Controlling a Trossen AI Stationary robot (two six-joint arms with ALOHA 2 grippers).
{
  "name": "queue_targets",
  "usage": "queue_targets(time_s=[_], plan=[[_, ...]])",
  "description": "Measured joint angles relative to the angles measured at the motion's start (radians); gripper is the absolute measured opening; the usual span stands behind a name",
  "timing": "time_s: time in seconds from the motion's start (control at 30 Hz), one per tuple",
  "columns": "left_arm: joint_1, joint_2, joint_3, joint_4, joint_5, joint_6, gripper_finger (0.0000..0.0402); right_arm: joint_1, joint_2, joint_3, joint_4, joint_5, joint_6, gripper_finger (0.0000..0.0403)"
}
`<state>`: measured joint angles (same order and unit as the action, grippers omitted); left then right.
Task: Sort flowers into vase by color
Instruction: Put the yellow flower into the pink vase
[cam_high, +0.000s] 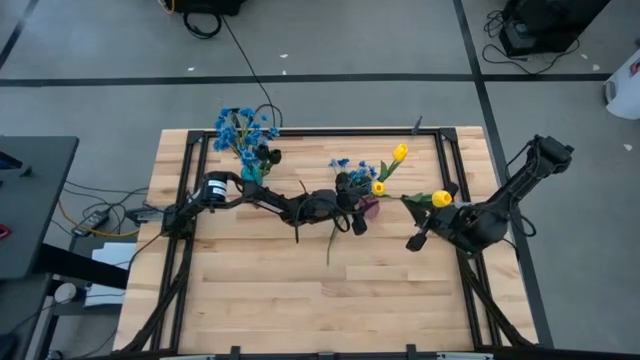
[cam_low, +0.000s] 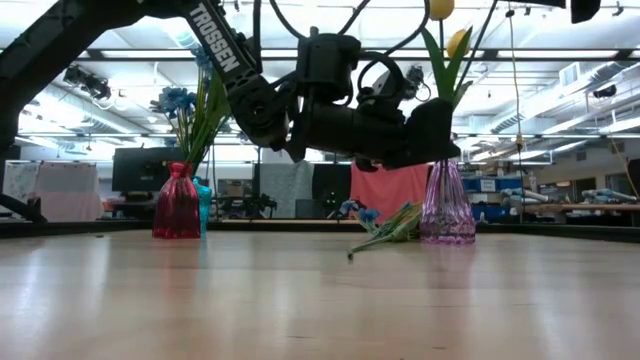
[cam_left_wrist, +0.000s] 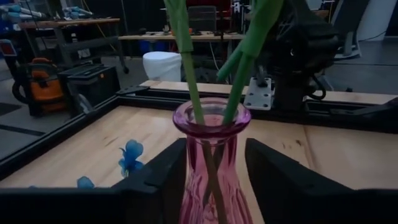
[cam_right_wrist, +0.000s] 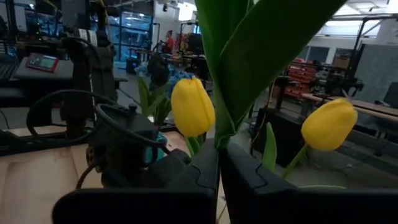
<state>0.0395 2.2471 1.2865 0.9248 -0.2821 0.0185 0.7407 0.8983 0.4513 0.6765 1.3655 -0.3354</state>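
Note:
A pink glass vase (cam_left_wrist: 211, 168) stands near the table's middle (cam_high: 368, 208) with two green stems in it; its two yellow tulips (cam_high: 399, 152) (cam_high: 378, 187) lean toward the far right. My left gripper (cam_left_wrist: 214, 180) reaches in level from the table's left and is closing on this vase. My right gripper (cam_right_wrist: 219, 168), just right of the vase (cam_high: 430, 210) and raised above the table, is shut on another yellow tulip (cam_high: 440, 198). A blue flower (cam_low: 385, 228) lies flat on the table beside the vase. My left gripper has the pink vase's body (cam_left_wrist: 186, 186) between its two fingers, just below the neck, one finger on each side. The fingers come level from the table's left. The vase stands upright on the table (cam_low: 446, 238). My right gripper pinches the tulip's green stem and leaves (cam_right_wrist: 217, 134) between its two shut fingers. The fingers lie level, pointing toward the table's left. The leaves rise steeply out of the fingers, and the flower is clear of the table.
A red vase (cam_low: 177, 205) with blue flowers (cam_high: 240, 128) and a small teal vase (cam_low: 203, 205) stand at the far left. A black frame (cam_high: 300, 130) rims the wooden table. The table's near half shows bare wood (cam_high: 320, 300).

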Motion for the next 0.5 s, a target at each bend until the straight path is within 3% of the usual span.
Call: queue_targets(time_s=[0.27, 0.5], plan=[[0.000, 0.000, 0.000, 0.000, 0.000, 0.000, 0.0124, -0.011, 0.000, 0.000, -0.085, -0.009, 0.079, 0.0020], [0.000, 0.000, 0.000, 0.004, 0.012, 0.001, 0.0121, -0.062, -0.015, 0.000, -0.122, -0.067, 0.092, 0.0020]])
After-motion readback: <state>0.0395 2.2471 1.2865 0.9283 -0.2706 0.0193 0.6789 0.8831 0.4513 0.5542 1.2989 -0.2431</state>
